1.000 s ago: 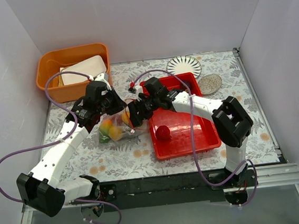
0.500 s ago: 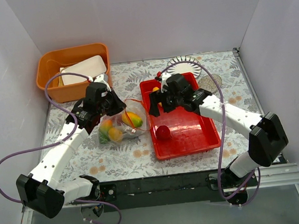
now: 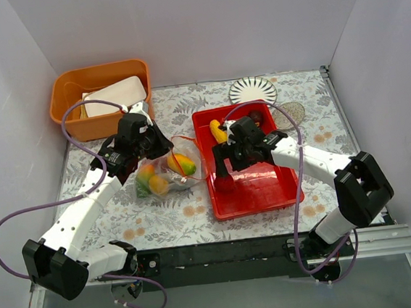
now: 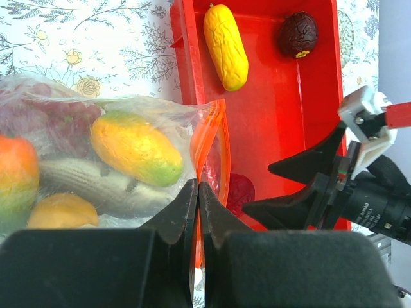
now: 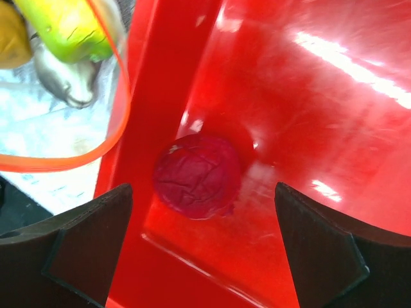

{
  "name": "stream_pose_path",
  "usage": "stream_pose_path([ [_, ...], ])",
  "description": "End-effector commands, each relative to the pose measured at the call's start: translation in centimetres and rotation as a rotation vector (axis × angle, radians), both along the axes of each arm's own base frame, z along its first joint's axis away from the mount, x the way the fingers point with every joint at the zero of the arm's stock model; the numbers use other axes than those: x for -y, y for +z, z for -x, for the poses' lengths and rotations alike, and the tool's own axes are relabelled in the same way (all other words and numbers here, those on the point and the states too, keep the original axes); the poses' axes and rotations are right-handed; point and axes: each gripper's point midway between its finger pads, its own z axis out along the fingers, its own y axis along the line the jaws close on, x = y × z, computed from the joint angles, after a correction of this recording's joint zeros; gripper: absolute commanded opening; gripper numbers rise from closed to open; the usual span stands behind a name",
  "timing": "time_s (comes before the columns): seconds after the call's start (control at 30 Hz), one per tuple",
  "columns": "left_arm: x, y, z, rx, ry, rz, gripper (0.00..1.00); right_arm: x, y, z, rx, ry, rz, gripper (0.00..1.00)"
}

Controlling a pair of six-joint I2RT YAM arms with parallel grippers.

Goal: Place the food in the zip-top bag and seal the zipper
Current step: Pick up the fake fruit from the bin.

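The clear zip-top bag [image 3: 162, 176] lies left of the red tray [image 3: 267, 192] and holds mangoes [image 4: 135, 147], purple grapes [image 4: 58, 122] and a grey fish-like piece [image 4: 96, 185]. My left gripper [image 3: 159, 145] is shut on the orange-red zipper [image 4: 212, 144] at the bag's mouth and holds it up. My right gripper [image 3: 225, 168] is open, over the tray, with its fingers still short of the red apple [image 5: 198, 174]. The yellow corn [image 3: 218, 131] and the dark plum [image 3: 256, 115] lie at the tray's far end. The bag's mouth [image 5: 109, 128] also shows in the right wrist view.
An orange bin [image 3: 68, 91] with a white board in it stands at the back left. A striped plate [image 3: 252, 90] and a grey round mat [image 3: 290, 114] lie behind the tray. White walls close in three sides.
My right gripper has left the bag's mouth, swung right over the tray and come down toward the red apple. A mango now lies in the bag's mouth. My left gripper has stayed put.
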Motion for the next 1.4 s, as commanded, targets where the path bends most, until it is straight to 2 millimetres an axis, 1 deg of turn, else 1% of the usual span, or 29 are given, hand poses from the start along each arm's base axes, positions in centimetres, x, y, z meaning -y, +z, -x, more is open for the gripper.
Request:
stream_pose_path([
  [0.0,-0.1,1.3,-0.5,0.039,0.012,0.005,0.0,-2.1,0.6,0.4,-0.056,0.036,-0.088,0.98],
  [0.1,-0.1,1.2,-0.5,0.039,0.014,0.003,0.0,-2.0,-1.0,0.8,-0.105,0.025,-0.064,0.98],
  [0.13,-0.1,1.2,-0.5,0.038,0.012,0.004,0.0,-1.7,-1.7,0.6,-0.11,0.014,-0.039,0.98],
  [0.2,-0.1,1.1,-0.4,0.034,0.014,0.003,0.0,-1.4,-2.2,0.6,-0.118,0.003,-0.008,0.98],
  [0.23,-0.2,1.1,-0.4,0.033,0.012,0.0,0.0,-0.9,-2.7,0.6,-0.125,-0.006,0.023,0.98],
  [0.47,-0.3,0.8,-0.4,0.033,0.015,-0.009,0.0,-0.5,-3.1,1.3,-0.134,0.027,0.03,0.98],
  [0.53,-0.1,0.6,-0.6,0.027,0.011,-0.009,0.0,-0.5,-3.3,1.4,-0.134,0.032,0.029,0.95],
  [0.57,-0.1,0.6,-0.6,0.028,0.008,-0.008,0.0,-0.5,-3.4,1.4,-0.132,0.035,0.03,0.92],
  [0.6,0.0,0.6,-0.7,0.026,0.007,-0.007,0.0,-0.4,-3.4,1.3,-0.131,0.034,0.031,0.78],
  [0.67,0.0,0.6,-0.7,0.024,0.006,-0.006,0.0,-0.4,-3.3,1.4,-0.133,0.035,0.033,0.68],
  [0.7,0.0,0.6,-0.7,0.024,0.006,-0.009,0.0,-0.4,-3.3,1.4,-0.132,0.036,0.031,0.59],
  [0.77,-0.1,0.6,-0.7,0.025,0.01,-0.011,0.0,-0.6,-3.1,1.4,-0.131,0.043,0.021,0.53],
  [0.8,-0.1,0.5,-0.7,0.023,0.011,-0.011,0.0,-0.6,-3.0,1.4,-0.131,0.042,0.023,0.46],
  [0.87,-0.1,0.4,-0.6,0.02,0.01,-0.012,0.0,-0.5,-2.6,1.2,-0.115,0.039,0.024,0.4],
  [0.93,-0.1,0.5,-0.6,0.022,0.012,-0.012,0.0,-0.1,-2.0,0.7,-0.089,0.023,0.04,0.38],
  [1.03,-0.1,0.5,-0.7,0.024,0.009,-0.013,0.0,-0.1,-0.1,-0.4,-0.027,0.002,0.029,0.37],
  [1.17,0.1,0.6,-0.7,0.023,0.002,-0.008,0.0,-1.1,2.5,-1.5,0.024,-0.024,-0.032,0.36],
  [1.2,0.2,0.5,-0.7,0.022,0.0,-0.009,0.0,-1.3,3.7,-1.9,0.047,-0.034,-0.055,0.34],
  [1.23,0.2,0.5,-0.7,0.022,0.0,-0.008,0.0,-1.5,4.4,-2.1,0.058,-0.045,-0.075,0.34],
  [1.3,0.2,0.6,-0.6,0.02,-0.001,-0.005,0.0,-1.9,6.5,-2.7,0.12,-0.063,-0.133,0.34],
  [1.33,0.1,0.6,-0.7,0.021,0.0,-0.006,0.0,-2.0,7.2,-2.9,0.142,-0.07,-0.157,0.34],
  [1.37,0.1,0.4,-0.6,0.017,-0.001,-0.005,0.0,-2.6,8.5,-3.4,0.179,-0.077,-0.206,0.34],
])
